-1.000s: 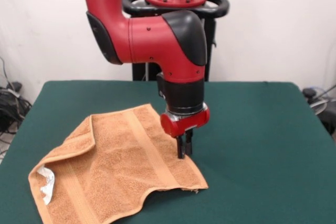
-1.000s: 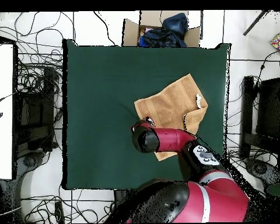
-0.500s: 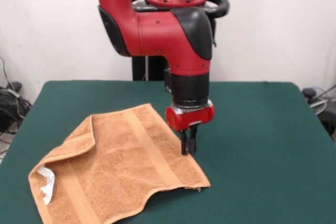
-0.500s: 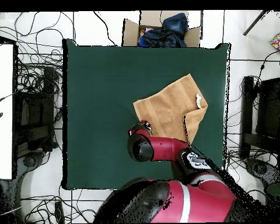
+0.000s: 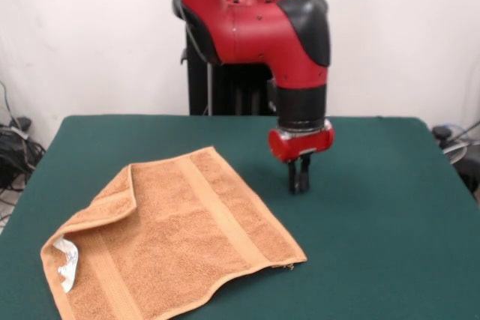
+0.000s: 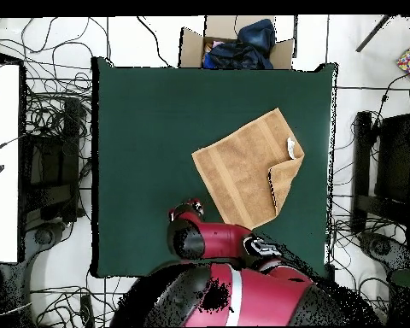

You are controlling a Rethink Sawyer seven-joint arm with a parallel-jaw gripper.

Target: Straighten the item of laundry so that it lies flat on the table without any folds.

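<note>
Orange-tan terry makes up the towel [image 5: 169, 241], which lies on the green table [image 5: 382, 215] toward its front left in the front view, mostly spread but not fully flat. Its left end is doubled over: a flap folds back along that side, and a small white tag [image 5: 66, 264] shows at the folded corner. Two woven bands run across the cloth, one near each end.

From the front, the gripper [image 5: 299, 177] hangs clear of the towel, to the right of its far edge and over bare felt, with a strip of table between the black fingers and the cloth. Its fingers point straight down and stand close together, narrow, with nothing between them.

Looking down from overhead, the towel [image 6: 243, 166] is a tilted rectangle right of the table's centre, and the fold is plain as a narrower strip laid over its right side, the tag [image 6: 291, 147] at the top of that strip. From above, the arm's red and black wrist covers the gripper, so only the front view shows its fingers. A cardboard box [image 6: 234, 44] holding dark cloth sits just beyond the table's top edge, seen only from overhead.
</note>
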